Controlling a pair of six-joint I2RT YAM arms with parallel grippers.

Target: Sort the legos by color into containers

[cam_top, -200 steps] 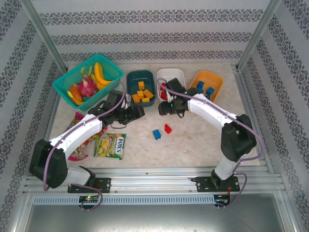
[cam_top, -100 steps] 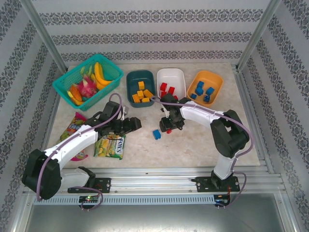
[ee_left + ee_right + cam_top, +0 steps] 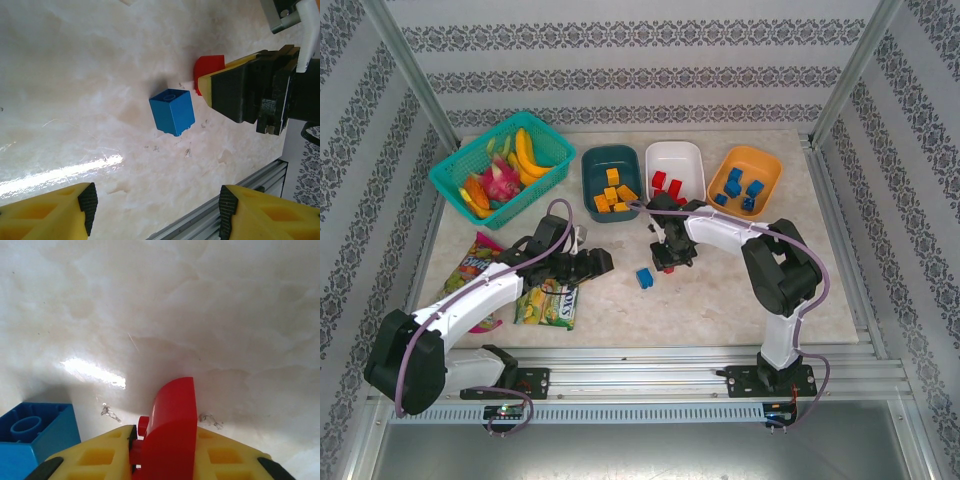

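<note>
A red lego (image 3: 170, 425) sits at table level, and my right gripper (image 3: 167, 440) is shut on it between its yellow fingers. From above, the right gripper (image 3: 670, 262) is just in front of the white container (image 3: 676, 152). A blue lego (image 3: 172, 111) lies loose on the table just left of it, also seen from above (image 3: 644, 277). My left gripper (image 3: 157, 207) is open and empty, short of the blue lego, with the left gripper (image 3: 600, 262) to that lego's left. The dark teal container (image 3: 590, 160) holds orange-yellow legos, the white one holds red, and the orange container (image 3: 750, 160) holds blue.
A bright teal mesh basket (image 3: 455, 175) of toy fruit stands at the back left. Candy bags (image 3: 552, 300) lie under the left arm. An aluminium rail (image 3: 640, 375) runs along the near edge and shows as the rail (image 3: 235, 200) close to the left fingers.
My right gripper came down from beside the white container to the red lego on the table and shut on it. My left gripper edged a little nearer the blue lego.
</note>
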